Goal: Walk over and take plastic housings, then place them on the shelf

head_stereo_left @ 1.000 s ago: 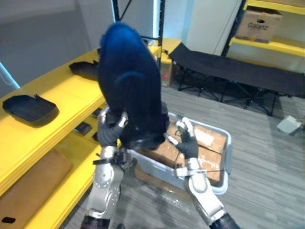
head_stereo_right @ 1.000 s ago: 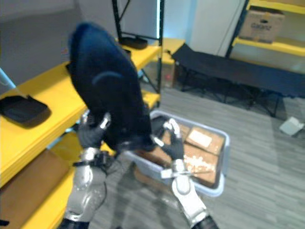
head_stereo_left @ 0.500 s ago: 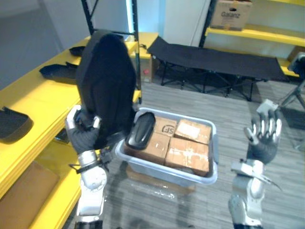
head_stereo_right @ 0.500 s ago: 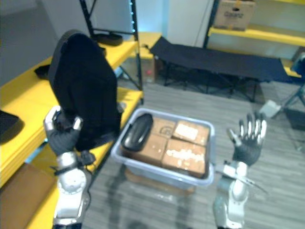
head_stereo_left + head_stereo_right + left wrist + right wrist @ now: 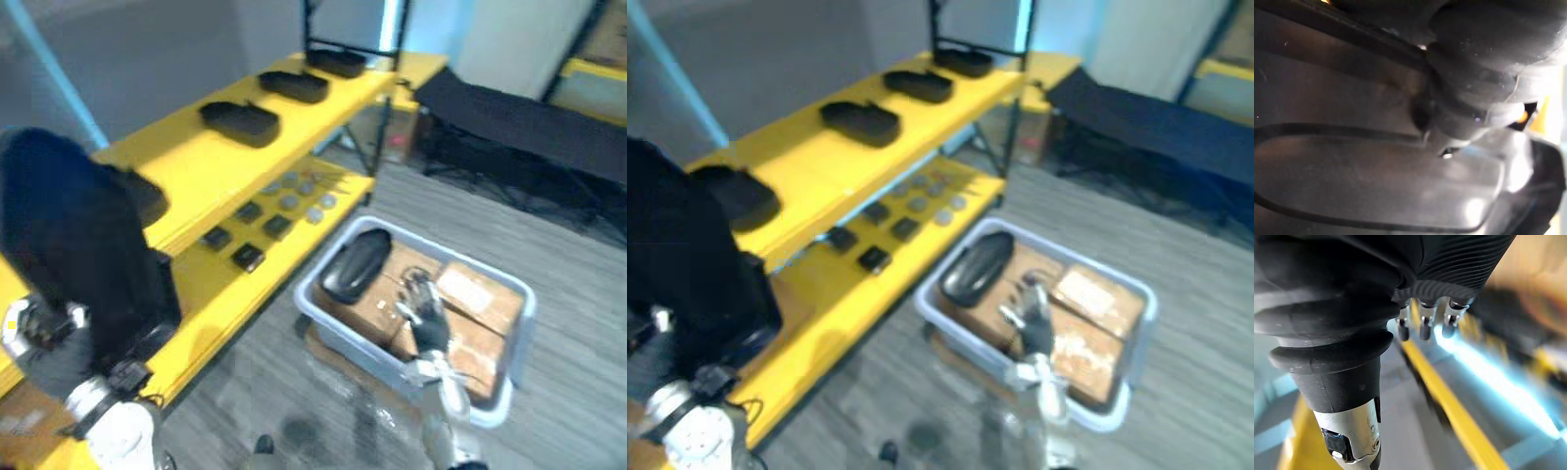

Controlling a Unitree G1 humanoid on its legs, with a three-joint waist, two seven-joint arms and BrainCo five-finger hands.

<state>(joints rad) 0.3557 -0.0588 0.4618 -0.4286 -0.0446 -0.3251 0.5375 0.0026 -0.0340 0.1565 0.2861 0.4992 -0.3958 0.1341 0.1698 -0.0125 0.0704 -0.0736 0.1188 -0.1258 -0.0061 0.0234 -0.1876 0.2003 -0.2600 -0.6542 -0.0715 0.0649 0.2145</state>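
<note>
Left hand (image 5: 41, 338) alone grips that big housing (image 5: 78, 235), right hand (image 5: 424, 315) open, so it might tip and clip the shelf (image 5: 186, 162).

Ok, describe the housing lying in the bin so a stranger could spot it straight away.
Find the grey bin on the floor beside the yellow shelf, filled with brown cardboard boxes. On top of the boxes, at the end toward the shelf, lies the housing: the only black, smooth, oval thing there.
</note>
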